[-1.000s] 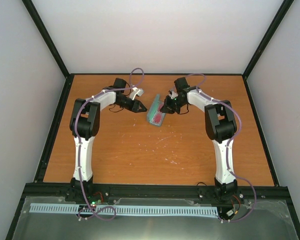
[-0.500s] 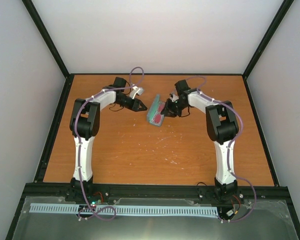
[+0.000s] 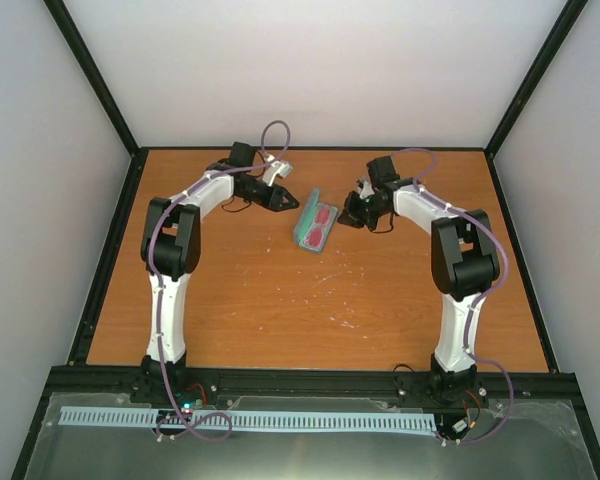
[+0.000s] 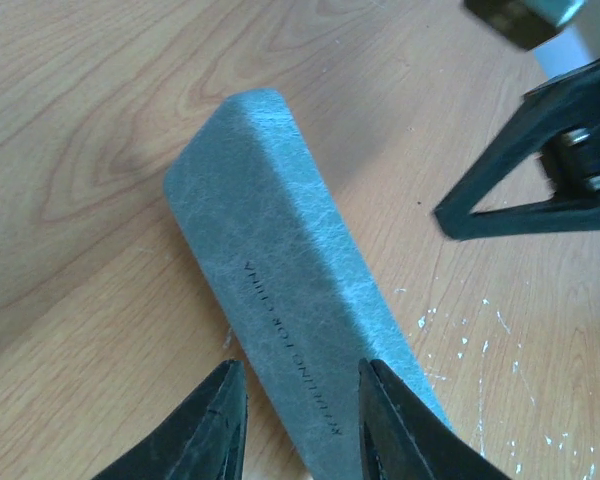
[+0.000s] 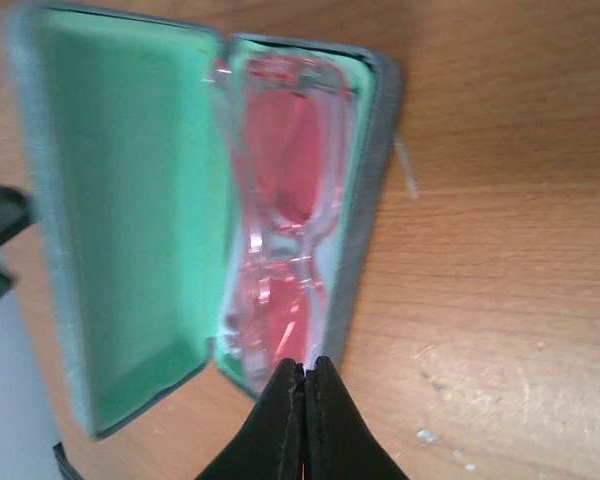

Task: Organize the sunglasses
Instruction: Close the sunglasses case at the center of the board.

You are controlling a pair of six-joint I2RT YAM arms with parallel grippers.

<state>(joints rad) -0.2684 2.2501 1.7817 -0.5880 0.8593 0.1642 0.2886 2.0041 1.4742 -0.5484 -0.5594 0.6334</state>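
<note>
Sunglasses (image 5: pixel 280 200) lie in case (image 5: pixel 373 180); right gripper (image 5: pixel 305 368), pinched empty, backs off to three o'clock; left gripper (image 4: pixel 300 378) spread; lid (image 5: pixel 120 230) next.

My left arm (image 3: pixel 164 290) rises from its base toward 12 o'clock, then bends at the elbow toward 3; my left gripper (image 3: pixel 283 203) points to 4 o'clock, fingers (image 4: pixel 223 420) spread apart. My right arm (image 3: pixel 458 310) mirrors it, bending toward 9; my right gripper (image 3: pixel 348 217) points to 8 o'clock, fingers (image 5: pixel 325 410) pressed together
</note>
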